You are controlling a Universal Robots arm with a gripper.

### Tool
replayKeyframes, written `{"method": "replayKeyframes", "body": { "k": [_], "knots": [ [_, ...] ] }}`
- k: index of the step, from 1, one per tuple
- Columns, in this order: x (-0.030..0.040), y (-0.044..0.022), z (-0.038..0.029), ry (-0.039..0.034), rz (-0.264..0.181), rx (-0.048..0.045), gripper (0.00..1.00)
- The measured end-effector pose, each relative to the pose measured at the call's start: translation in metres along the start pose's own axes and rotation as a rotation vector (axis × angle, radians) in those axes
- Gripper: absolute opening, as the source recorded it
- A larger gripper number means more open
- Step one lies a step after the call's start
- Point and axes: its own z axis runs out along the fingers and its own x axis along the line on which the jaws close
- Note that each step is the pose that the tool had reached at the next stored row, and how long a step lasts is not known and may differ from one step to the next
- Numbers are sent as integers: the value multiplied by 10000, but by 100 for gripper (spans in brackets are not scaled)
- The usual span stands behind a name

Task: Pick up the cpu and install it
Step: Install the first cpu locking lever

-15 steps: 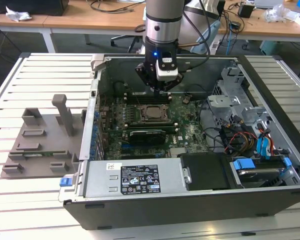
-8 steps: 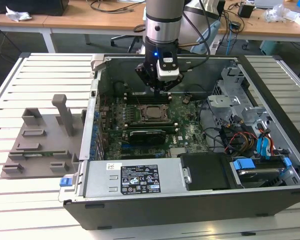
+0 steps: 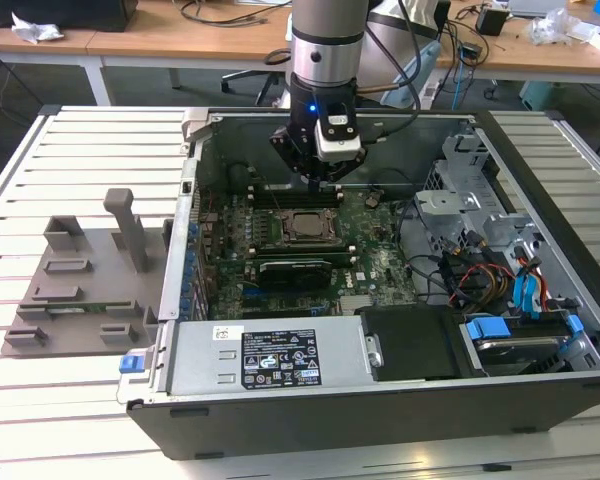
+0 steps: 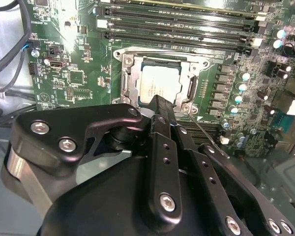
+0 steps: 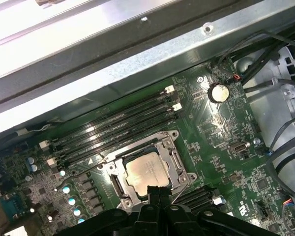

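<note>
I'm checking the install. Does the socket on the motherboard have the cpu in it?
Yes: the silver cpu lies in its frame, just below the end effector.

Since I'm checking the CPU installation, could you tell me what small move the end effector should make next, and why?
Probably a short, straight lift. In the second wrist view the cpu lies flat inside the socket frame, and the end effector hangs just over its edge, so rising vertically should avoid nudging it.
</note>
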Motion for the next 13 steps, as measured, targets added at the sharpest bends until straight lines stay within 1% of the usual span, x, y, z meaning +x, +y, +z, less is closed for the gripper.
{"method": "replayKeyframes", "body": {
  "k": [3,13],
  "knots": [
    [0,0,0,-7,-221,-8,11],
    [0,0,0,-23,-680,-27,11]
  ]
}}
